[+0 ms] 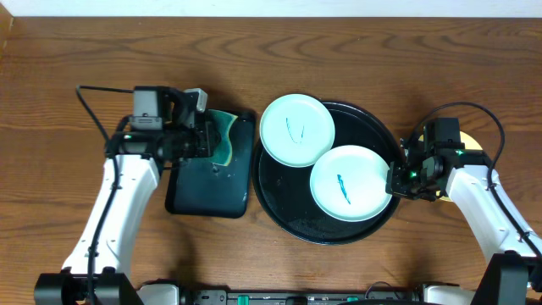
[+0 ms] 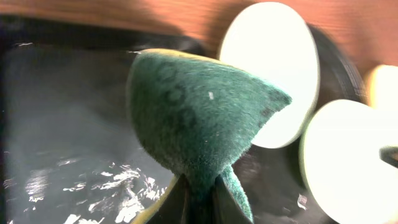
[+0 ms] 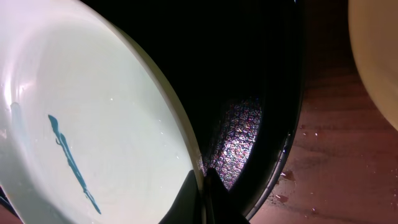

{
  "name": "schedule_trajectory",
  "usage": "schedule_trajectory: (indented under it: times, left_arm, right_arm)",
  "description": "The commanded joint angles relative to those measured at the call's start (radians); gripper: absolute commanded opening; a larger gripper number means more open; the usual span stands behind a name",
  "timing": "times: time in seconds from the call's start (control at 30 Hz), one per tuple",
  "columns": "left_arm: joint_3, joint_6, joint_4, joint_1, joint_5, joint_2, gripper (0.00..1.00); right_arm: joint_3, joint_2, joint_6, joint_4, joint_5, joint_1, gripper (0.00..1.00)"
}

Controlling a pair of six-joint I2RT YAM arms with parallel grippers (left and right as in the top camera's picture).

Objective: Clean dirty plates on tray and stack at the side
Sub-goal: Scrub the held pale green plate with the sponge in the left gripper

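Note:
The round black tray (image 1: 284, 195) holds two pale plates. One plate (image 1: 296, 130) with a thin green scribble overlaps the tray's far-left rim. The other plate (image 1: 349, 182), with a blue scribble, lies at the tray's right. My right gripper (image 1: 395, 181) is shut on this plate's right rim; in the right wrist view the fingers (image 3: 205, 193) pinch the edge of the plate (image 3: 93, 124). The pale yellow plate (image 1: 476, 146) lies on the table right of the tray, partly under my right arm. My left gripper (image 1: 212, 140) is shut on a green-and-yellow sponge (image 2: 199, 118).
A smaller rectangular black tray (image 1: 207, 182), wet inside (image 2: 56, 124), lies left of the round tray, under the sponge. Water drops dot the wooden table (image 3: 336, 162) beside the round tray's rim (image 3: 249, 74). The yellow plate (image 3: 379, 56) is close to that rim.

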Motion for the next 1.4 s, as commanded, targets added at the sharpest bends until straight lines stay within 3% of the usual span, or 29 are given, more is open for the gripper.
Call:
schedule_trajectory:
  times: [0.0,0.2,0.37,0.47,0.63,0.9,1.03,1.37]
  left_arm:
    - [0.003,0.178,0.002,0.087,0.359,-0.004,0.07]
    - [0.003,0.198,0.006,0.153,0.465,-0.003,0.07]
    - [0.003,0.198,0.006,0.145,0.459,-0.003,0.07]
    - [0.003,0.192,-0.001,0.110,0.375,-0.004,0.07]
    - [0.003,0.143,-0.040,-0.068,0.118,-0.004,0.07]
    - [0.003,-0.017,0.081,-0.409,0.096,0.004,0.08]
    - [0.003,-0.114,0.135,-0.565,-0.002,0.032,0.07]
    - [0.003,-0.314,0.312,-0.817,-0.051,0.250,0.07]
  right_arm:
    - [-0.006,-0.001,0.011,0.001,-0.012,0.010,0.01]
    - [-0.006,-0.001,0.011,0.005,-0.013,0.010,0.01]
    - [-0.006,-0.001,0.011,0.007,-0.013,0.010,0.01]
    - [-0.010,-0.001,0.011,-0.008,-0.013,0.027,0.01]
    - [-0.057,-0.001,0.013,0.029,0.016,0.074,0.01]
    - [-0.189,-0.001,0.091,0.187,0.036,0.113,0.01]
    - [-0.219,-0.001,0.091,0.214,0.036,0.112,0.01]
    - [-0.220,-0.001,0.098,0.210,0.035,0.113,0.01]
